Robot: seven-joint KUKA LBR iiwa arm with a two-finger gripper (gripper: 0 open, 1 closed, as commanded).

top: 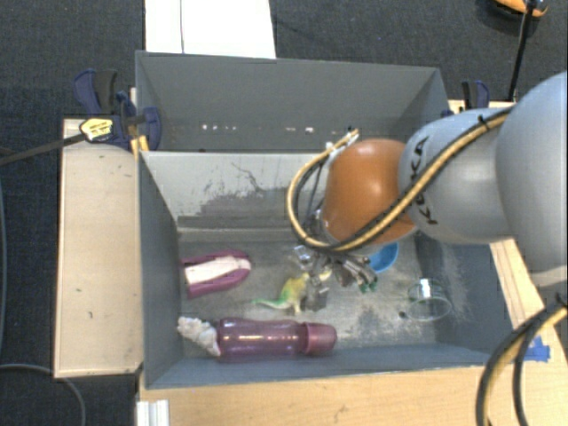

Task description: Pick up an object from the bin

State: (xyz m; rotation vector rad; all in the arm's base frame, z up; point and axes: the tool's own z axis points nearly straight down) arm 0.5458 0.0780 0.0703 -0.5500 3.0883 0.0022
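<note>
My gripper [338,288] hangs low in the middle of the bin, below the orange wrist cover, and stands open. One fingertip [312,296] is right beside a small yellow-green toy animal [287,295] lying on the floor, touching or nearly touching it. The other fingertip [365,282] is off to the right, near a blue round thing [385,258] that the arm partly hides. Nothing shows between the fingers.
A purple and white piece [216,273] lies at the left. A long purple bottle-like thing [269,337] with a whitish tuft at its left end lies along the front wall. A clear plastic piece [427,301] sits at the right.
</note>
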